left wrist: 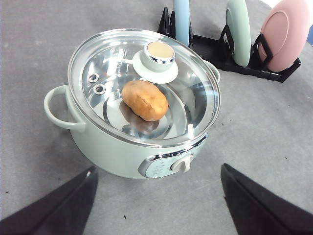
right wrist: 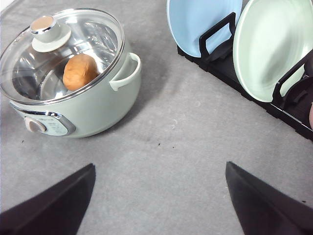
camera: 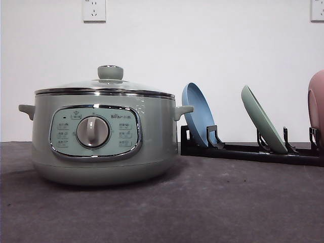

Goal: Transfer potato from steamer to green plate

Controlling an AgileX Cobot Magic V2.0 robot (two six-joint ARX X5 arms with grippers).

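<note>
The sage-green steamer (camera: 101, 139) stands on the left of the table with its glass lid (left wrist: 146, 83) closed and the green knob (camera: 110, 72) on top. Through the lid I see the orange-brown potato (left wrist: 145, 100) lying inside; the right wrist view shows the potato (right wrist: 79, 71) too. The green plate (camera: 263, 120) stands on edge in a black rack (camera: 248, 151) to the right, also seen as the green plate (right wrist: 271, 46). My left gripper (left wrist: 156, 205) hovers open above and in front of the steamer. My right gripper (right wrist: 159, 205) hangs open over bare table between steamer and rack.
A blue plate (camera: 198, 114) stands in the rack's left slot and a pink dish (camera: 317, 109) in its right end. Grey cloth covers the table (camera: 202, 207). A white wall with sockets lies behind.
</note>
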